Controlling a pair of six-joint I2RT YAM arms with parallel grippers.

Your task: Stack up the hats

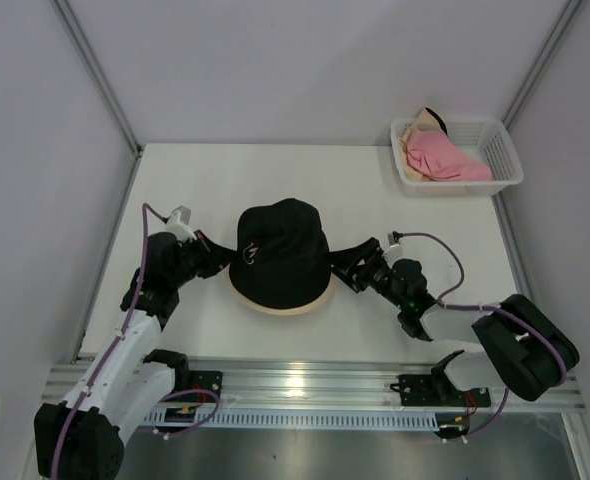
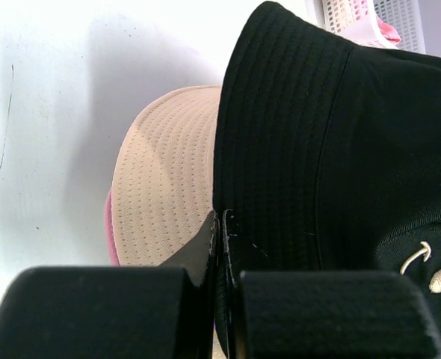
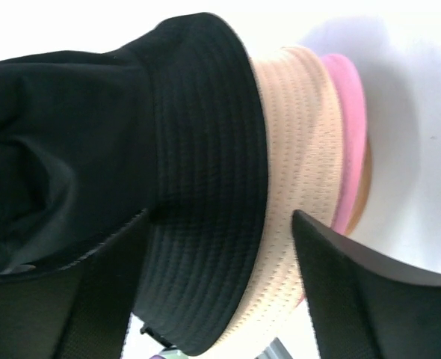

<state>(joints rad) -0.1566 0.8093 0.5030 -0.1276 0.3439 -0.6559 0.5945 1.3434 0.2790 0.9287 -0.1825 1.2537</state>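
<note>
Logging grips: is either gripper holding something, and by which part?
The left gripper pinches the black hat at its brim edge; the right gripper is open around the brim, holding nothing.

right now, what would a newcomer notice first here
The black hat sits in the middle on top of a peach hat. The left gripper is shut on its brim, the right gripper open astride the opposite brim. A white basket in the far right corner holds a pink hat.
</note>
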